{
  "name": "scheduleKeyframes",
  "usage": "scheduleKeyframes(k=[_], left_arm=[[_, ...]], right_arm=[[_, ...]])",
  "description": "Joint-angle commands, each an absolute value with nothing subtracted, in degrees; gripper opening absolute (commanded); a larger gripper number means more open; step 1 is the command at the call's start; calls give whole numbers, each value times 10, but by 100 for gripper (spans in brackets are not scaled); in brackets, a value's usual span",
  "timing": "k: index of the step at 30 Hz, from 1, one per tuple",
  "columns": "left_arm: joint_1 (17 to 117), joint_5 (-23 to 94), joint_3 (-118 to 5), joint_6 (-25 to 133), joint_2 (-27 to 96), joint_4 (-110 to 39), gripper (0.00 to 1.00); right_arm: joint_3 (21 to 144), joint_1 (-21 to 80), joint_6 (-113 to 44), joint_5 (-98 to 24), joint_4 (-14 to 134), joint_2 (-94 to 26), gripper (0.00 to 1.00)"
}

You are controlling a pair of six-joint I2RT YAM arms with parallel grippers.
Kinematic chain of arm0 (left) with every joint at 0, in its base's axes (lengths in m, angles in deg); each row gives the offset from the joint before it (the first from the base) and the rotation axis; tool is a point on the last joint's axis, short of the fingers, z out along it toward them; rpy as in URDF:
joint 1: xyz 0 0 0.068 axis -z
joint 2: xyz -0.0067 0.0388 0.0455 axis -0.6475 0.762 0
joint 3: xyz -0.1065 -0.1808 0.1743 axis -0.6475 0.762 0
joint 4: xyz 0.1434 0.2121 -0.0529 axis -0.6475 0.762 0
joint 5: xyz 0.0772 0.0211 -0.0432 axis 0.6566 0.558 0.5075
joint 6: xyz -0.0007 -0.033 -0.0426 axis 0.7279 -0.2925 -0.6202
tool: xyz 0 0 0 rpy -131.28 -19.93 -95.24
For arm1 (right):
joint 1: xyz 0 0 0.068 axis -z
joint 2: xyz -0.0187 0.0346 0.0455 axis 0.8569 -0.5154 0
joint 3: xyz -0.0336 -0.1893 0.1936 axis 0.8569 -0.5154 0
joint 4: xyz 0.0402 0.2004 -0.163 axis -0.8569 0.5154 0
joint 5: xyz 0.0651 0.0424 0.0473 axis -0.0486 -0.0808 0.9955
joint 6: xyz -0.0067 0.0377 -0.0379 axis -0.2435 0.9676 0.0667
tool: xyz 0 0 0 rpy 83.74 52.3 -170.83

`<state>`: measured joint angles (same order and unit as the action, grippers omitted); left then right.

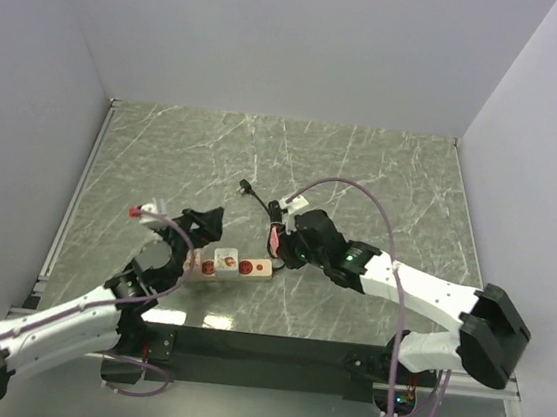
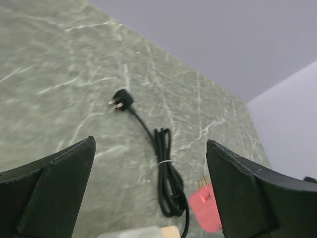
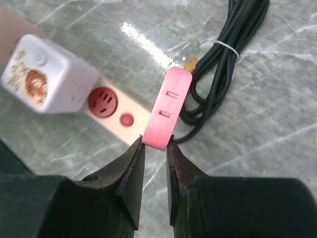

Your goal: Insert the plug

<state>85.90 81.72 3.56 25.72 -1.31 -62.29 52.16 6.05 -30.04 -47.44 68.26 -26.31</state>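
Right hand (image 3: 156, 144) pinching pink plug (image 3: 167, 104), prongs (image 3: 191, 63) mostly hidden

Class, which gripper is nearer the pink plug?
Right. The right gripper pinches the plug by one end; the left gripper hangs open at the other end of the strip, clear of the plug.

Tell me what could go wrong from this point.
1. The right gripper has its jaws on only the near tip of the pink plug, which may pivot or slip when pushed.
2. The left gripper stands open and is not clamping the power strip, so the strip could slide under pressure.
3. The white cube adapter sits right beside the free red socket and may block the plug.
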Motion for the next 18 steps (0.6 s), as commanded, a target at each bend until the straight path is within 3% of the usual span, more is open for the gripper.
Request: scheduleKeyframes(k=[1,7,18], left_arm=[[875,900,75,212,-111,-502,99],[882,935,106,206,-186,-459,100],[883,919,110,195,-164,-468,99]], right_arm=[[573,66,-341,-463,615,-305,0],[615,71,-358,-453,576,-369,0],[713,142,-287,-464,610,-537,0]])
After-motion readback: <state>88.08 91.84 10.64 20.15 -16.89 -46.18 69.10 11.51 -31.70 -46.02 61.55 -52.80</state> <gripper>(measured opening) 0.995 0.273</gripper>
